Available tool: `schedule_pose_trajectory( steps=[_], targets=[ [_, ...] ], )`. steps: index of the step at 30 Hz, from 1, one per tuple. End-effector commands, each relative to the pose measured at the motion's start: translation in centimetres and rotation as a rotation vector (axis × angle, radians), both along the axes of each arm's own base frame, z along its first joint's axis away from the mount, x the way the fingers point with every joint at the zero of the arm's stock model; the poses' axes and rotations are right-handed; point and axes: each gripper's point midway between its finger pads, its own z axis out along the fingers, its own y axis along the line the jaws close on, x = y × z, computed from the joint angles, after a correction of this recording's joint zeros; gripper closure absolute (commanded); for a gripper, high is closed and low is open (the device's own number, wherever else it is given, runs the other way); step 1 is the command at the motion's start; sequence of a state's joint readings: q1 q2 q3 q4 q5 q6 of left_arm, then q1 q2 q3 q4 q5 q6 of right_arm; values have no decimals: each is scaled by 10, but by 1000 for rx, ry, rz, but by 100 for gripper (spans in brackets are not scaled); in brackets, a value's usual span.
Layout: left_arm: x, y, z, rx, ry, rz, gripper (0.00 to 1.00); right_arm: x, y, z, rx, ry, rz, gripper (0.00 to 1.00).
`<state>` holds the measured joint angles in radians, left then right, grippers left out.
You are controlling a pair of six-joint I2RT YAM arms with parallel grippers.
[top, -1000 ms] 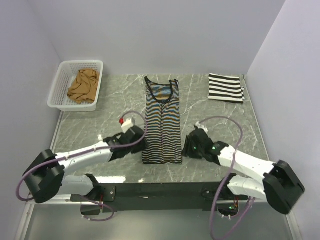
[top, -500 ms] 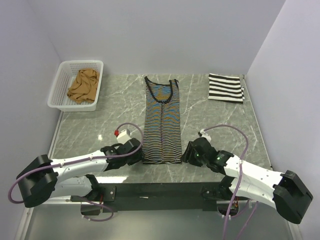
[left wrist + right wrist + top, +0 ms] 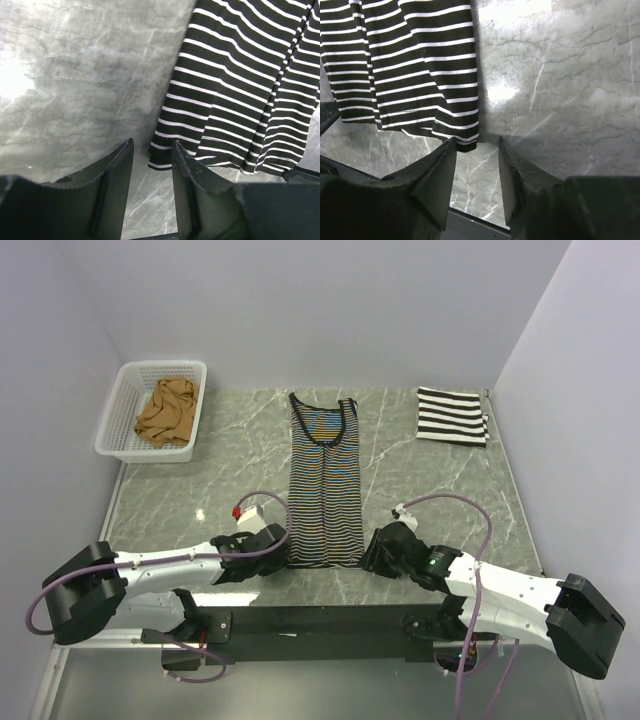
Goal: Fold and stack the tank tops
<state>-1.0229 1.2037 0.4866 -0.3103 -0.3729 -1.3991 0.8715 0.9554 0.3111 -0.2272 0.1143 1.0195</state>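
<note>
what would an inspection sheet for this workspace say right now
surface: grey marbled table
job's things: thin-striped top flat at centre; bold striped top folded, far right; tan top crumpled in basket
clutter: nothing seen
grippers: left gripper and right gripper low at the thin-striped top's near hem corners, fingers apart
cables: purple cable looped over each arm
surroundings: plain walls, nothing else seen

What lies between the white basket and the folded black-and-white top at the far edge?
Top view: the neck end of the spread thin-striped tank top, with bare table on both sides.
</note>
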Motion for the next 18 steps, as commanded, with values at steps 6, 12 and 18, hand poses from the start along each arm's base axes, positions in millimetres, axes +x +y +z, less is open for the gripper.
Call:
schedule_pose_trajectory(
  steps=[6, 12, 18],
  targets=[
    [-7, 3, -11, 53, 24, 8, 62, 4, -3, -4, -26, -20, -31, 60],
    [-8, 1, -14, 54, 25, 0, 70, 5, 3, -10, -64, -8, -5, 64],
    [-8, -5, -12, 31, 15, -26, 88, 4, -1, -15, -100, -6, -5, 74]
  ],
)
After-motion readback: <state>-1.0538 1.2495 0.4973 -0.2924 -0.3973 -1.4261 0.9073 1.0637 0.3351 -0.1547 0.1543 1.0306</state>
